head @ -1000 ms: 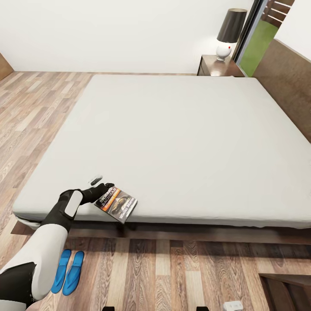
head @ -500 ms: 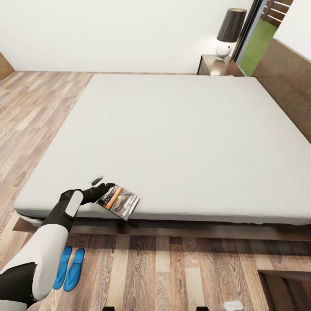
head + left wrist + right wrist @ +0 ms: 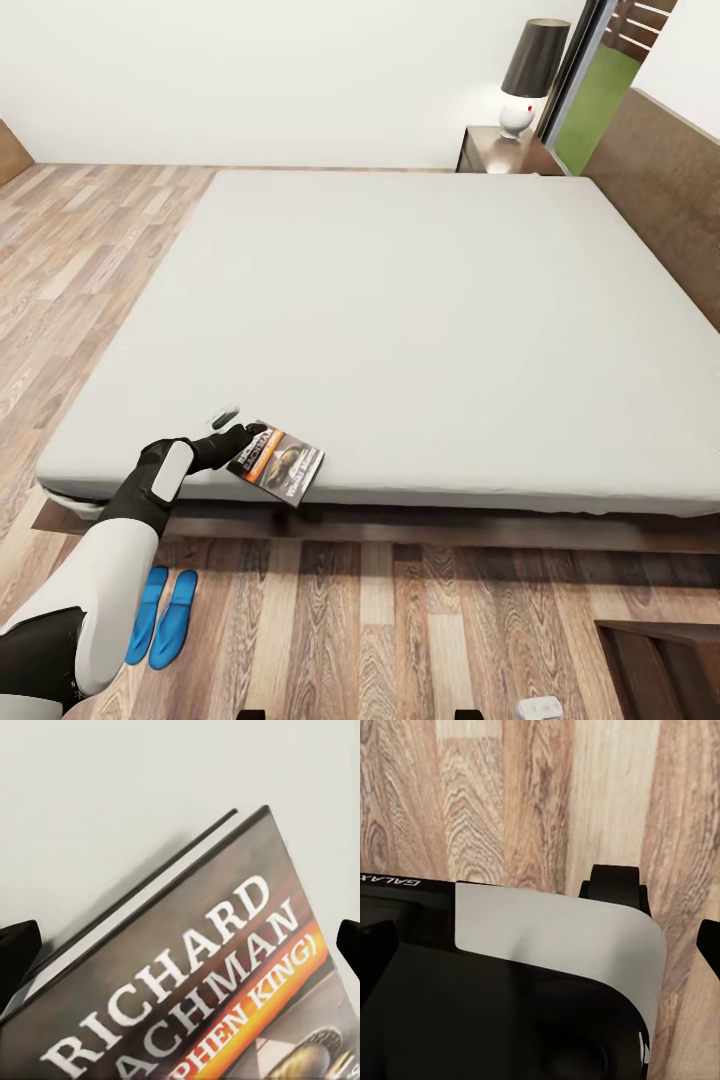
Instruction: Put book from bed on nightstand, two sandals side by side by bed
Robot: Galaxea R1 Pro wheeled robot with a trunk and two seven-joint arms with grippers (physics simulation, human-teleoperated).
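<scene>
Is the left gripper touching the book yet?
Not yet. Head view shows the left gripper open at the book's far-left corner at the bed edge.

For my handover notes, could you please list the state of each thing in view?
book: at the bed's near edge, overhanging, between the left gripper's fingers
left gripper: open over the book
sandals: side by side on the floor by the bed
lamp: upright on the nightstand
</scene>
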